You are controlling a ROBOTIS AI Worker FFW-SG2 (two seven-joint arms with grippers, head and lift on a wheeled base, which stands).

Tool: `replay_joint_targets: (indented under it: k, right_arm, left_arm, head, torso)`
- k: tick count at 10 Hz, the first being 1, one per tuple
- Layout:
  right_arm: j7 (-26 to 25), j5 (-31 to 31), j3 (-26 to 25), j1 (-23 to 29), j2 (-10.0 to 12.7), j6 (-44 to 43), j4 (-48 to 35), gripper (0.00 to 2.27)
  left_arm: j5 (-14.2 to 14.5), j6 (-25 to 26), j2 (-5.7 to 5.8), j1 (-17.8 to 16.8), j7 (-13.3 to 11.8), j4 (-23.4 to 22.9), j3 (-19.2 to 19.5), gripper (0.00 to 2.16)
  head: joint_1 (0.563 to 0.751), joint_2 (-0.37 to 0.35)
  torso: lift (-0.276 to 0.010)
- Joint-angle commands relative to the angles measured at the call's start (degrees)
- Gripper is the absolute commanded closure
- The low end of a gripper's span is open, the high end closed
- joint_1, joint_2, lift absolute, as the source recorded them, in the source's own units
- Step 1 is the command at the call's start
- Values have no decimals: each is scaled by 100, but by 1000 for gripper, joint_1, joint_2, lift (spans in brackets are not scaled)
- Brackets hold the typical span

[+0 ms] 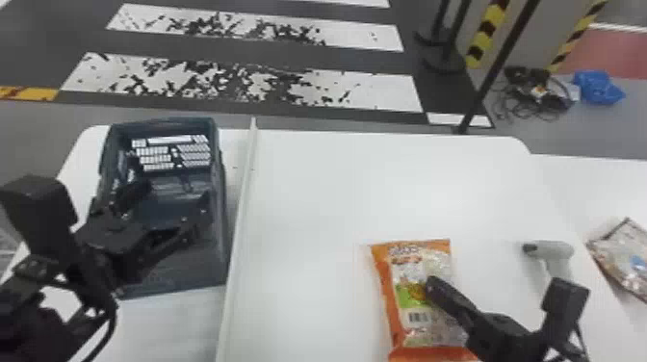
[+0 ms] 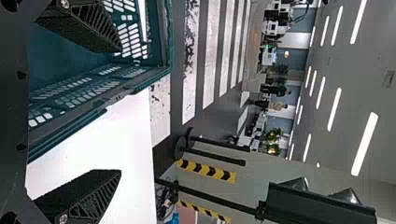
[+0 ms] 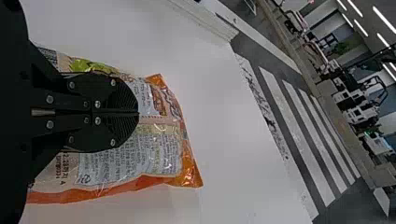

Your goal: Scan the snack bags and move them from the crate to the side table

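- Two grippers show in the head view. The left gripper [image 1: 175, 195], fingers spread wide and nothing between them, blocks part of my look into the dark teal crate [image 1: 222, 226].
- Right of the crate, the right gripper [image 1: 430, 284] sits over an orange snack bag [image 1: 399, 313] on the white table [image 1: 327, 192], covering one side; the bag's near end is cut off. Behind its wrist, a pale handheld scanner [image 1: 556, 249] has its handle partly hidden.
- Another snack bag [image 1: 628, 260], cropped at the edge, lies on the white side table [image 1: 597, 183]. Beyond runs dark floor with worn white stripes [image 1: 250, 89].
- Left wrist view: the crate is cropped; past it stand black-and-yellow banded edges [image 2: 205, 170] under strip lights [image 2: 334, 109].
- Right wrist view: the fingers meet, hiding the bag's middle; I can't tell whether they pinch its film.
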Motion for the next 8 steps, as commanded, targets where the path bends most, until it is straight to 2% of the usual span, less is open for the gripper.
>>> replay_joint_targets:
  k: [1,3,6,8]
  right_arm:
    - [0,35,15,-63,-17,-155,219,2250]
    - [-44,35,-179,-169,-35,-208,350,2250]
    - [-44,-52,-609,-239,-105,-138,377,2250]
    - [9,-140,-715,-257,-114,-120,359,2250]
  left_arm:
    - [-7,0,-2,9,1,5,8,70]
    - [-7,0,-2,9,1,-4,-1,70]
    - [-16,0,-2,26,1,-30,-19,70]
    - [-16,0,-11,26,1,-57,-19,70]
  head:
    - [695,-97]
    - [695,-107]
    - [695,-171]
    - [695,-200]
  torso:
    - [-87]
    - [-87]
    - [-87]
    - [-87]
